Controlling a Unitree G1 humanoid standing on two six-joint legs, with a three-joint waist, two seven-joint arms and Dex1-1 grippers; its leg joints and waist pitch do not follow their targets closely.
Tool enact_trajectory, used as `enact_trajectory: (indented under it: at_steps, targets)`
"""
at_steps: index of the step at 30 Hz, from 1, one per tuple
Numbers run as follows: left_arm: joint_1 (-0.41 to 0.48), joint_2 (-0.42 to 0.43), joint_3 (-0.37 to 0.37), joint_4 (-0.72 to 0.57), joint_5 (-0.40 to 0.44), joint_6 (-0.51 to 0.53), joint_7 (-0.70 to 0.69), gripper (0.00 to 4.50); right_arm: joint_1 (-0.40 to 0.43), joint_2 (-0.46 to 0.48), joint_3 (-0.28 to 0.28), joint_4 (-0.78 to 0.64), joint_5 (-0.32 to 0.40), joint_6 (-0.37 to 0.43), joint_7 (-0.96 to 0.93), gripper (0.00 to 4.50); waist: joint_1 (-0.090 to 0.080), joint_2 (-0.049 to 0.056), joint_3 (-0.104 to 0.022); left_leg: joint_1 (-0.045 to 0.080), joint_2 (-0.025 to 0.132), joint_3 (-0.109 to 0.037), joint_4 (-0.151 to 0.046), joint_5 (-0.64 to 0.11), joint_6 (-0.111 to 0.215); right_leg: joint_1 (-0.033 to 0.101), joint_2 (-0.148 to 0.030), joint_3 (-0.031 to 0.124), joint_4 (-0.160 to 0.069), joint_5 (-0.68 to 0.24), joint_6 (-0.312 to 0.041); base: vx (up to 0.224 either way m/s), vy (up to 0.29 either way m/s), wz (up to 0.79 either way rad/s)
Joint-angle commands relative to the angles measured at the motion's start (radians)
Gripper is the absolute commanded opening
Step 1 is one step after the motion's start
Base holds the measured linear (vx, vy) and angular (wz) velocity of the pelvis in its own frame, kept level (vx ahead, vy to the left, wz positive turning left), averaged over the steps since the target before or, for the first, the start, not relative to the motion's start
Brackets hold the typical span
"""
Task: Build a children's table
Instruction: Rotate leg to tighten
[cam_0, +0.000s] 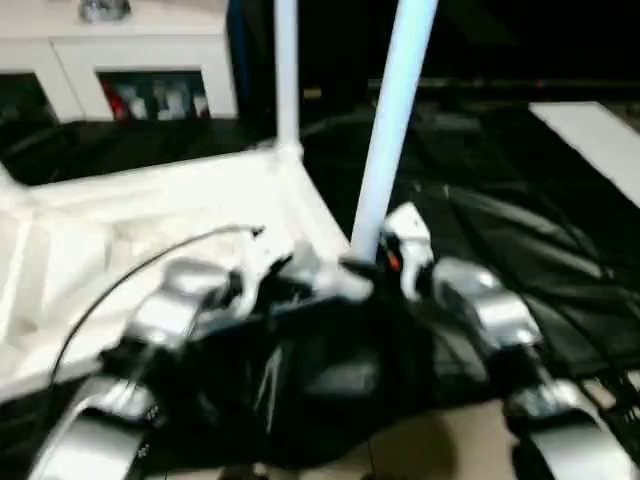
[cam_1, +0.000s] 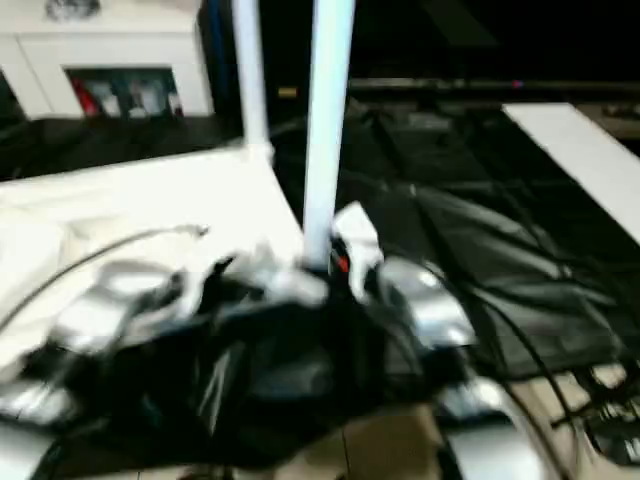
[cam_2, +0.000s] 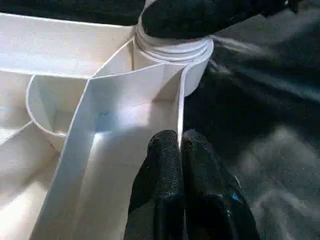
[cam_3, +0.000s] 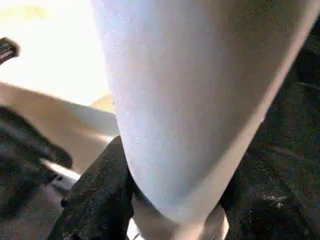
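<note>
While both silver forearms angle inward, the left gripper (cam_2: 181, 150) pinches the rim wall of the upturned tabletop (cam_0: 150, 200) at its near right corner; the right gripper (cam_3: 170, 200) clamps the near upright leg (cam_0: 395, 120) by the socket (cam_2: 172, 50).

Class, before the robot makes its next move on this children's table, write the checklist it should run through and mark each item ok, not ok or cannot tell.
1. Tabletop lies underside up, ribs showing: ok.
2. Far leg stands upright in its corner socket: ok.
3. Near leg stands roughly upright at the near corner socket, tilted slightly: ok.
4. Near leg pushed fully home in that socket: cannot tell, the joint is hidden.
5. Left gripper is pinched shut on the tabletop's rim wall, steadying it: ok.
6. Right gripper has fingers either side of the near leg; firm hold: cannot tell.
</note>
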Motion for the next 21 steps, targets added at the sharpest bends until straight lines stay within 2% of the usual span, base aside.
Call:
enact_trajectory:
  at_steps: [1, 2, 4, 8, 9, 10, 12, 16, 18, 21]
  targets:
    - [-0.088, -0.051, 0.056, 0.028, 0.013, -0.022, 0.168, 0.00, -0.002, 0.073, 0.004, 0.108, 0.005, 0.048, -0.124, 2.00, -0.011, 0.009, -0.058, 0.028, 0.031, -0.021, -0.069, -0.374, -0.035, 0.021, -0.078, 0.038, -0.103, -0.532, -0.115, 0.000, 0.000, 0.00]
    - [-0.099, -0.066, 0.060, 0.041, 0.018, -0.026, 0.201, 0.00, -0.012, 0.089, -0.010, 0.129, 0.004, 0.045, -0.174, 2.00, -0.010, 0.007, -0.062, 0.029, 0.031, -0.022, -0.068, -0.378, -0.036, 0.025, -0.081, 0.038, -0.104, -0.523, -0.116, 0.000, 0.000, 0.00]
    - [-0.108, -0.088, 0.057, 0.053, 0.025, -0.041, 0.216, 0.00, -0.028, 0.116, -0.031, 0.162, -0.004, 0.029, -0.236, 2.00, -0.010, 0.009, -0.061, 0.022, 0.033, -0.024, -0.071, -0.374, -0.032, 0.028, -0.082, 0.039, -0.101, -0.497, -0.119, 0.000, 0.000, 0.00]
    - [-0.108, -0.106, 0.050, 0.056, 0.025, -0.054, 0.209, 0.00, -0.045, 0.135, -0.030, 0.193, -0.019, -0.019, -0.255, 2.00, -0.010, 0.006, -0.066, 0.016, 0.032, -0.018, -0.069, -0.337, -0.018, 0.033, -0.082, 0.045, -0.091, -0.405, -0.146, 0.000, 0.000, 0.00]
    - [-0.106, -0.110, 0.047, 0.056, 0.020, -0.064, 0.198, 0.00, -0.050, 0.142, -0.031, 0.199, -0.014, -0.036, -0.235, 2.00, -0.009, 0.006, -0.066, 0.015, 0.031, -0.017, -0.069, -0.332, -0.015, 0.033, -0.081, 0.046, -0.090, -0.397, -0.149, 0.000, 0.000, 0.00]
    - [-0.100, -0.110, 0.045, 0.050, 0.012, -0.069, 0.180, 0.00, -0.052, 0.146, -0.029, 0.194, -0.003, -0.047, -0.192, 2.34, -0.009, 0.006, -0.065, 0.016, 0.032, -0.015, -0.068, -0.327, -0.010, 0.033, -0.081, 0.047, -0.090, -0.386, -0.155, 0.000, 0.000, 0.00]
    - [-0.089, -0.100, 0.041, 0.044, 0.008, -0.084, 0.157, 0.00, -0.054, 0.147, -0.035, 0.186, 0.009, -0.050, -0.163, 2.67, -0.006, 0.003, -0.067, 0.015, 0.032, -0.014, -0.068, -0.309, -0.002, 0.038, -0.081, 0.047, -0.086, -0.372, -0.160, 0.000, 0.000, 0.00]
    - [-0.075, -0.083, 0.038, 0.037, 0.006, -0.099, 0.129, 0.00, -0.058, 0.129, -0.021, 0.182, 0.010, -0.069, -0.116, 2.69, -0.006, 0.004, -0.067, 0.013, 0.034, -0.013, -0.070, -0.291, 0.004, 0.040, -0.081, 0.047, -0.082, -0.340, -0.172, 0.000, 0.000, 0.00]
    - [-0.065, -0.068, 0.036, 0.028, 0.003, -0.102, 0.103, 0.00, -0.054, 0.109, -0.005, 0.165, 0.012, -0.069, -0.057, 3.05, -0.006, 0.004, -0.067, 0.012, 0.033, -0.012, -0.069, -0.285, 0.010, 0.042, -0.081, 0.047, -0.083, -0.345, -0.172, 0.000, 0.000, 0.00]
    - [-0.032, -0.026, 0.025, -0.009, -0.012, -0.108, 0.011, 0.00, -0.038, 0.037, 0.030, 0.123, 0.012, -0.073, 0.098, 3.19, -0.006, 0.002, -0.067, 0.007, 0.035, -0.014, -0.069, -0.269, 0.017, 0.048, -0.082, 0.047, -0.079, -0.327, -0.176, 0.000, 0.000, 0.00]
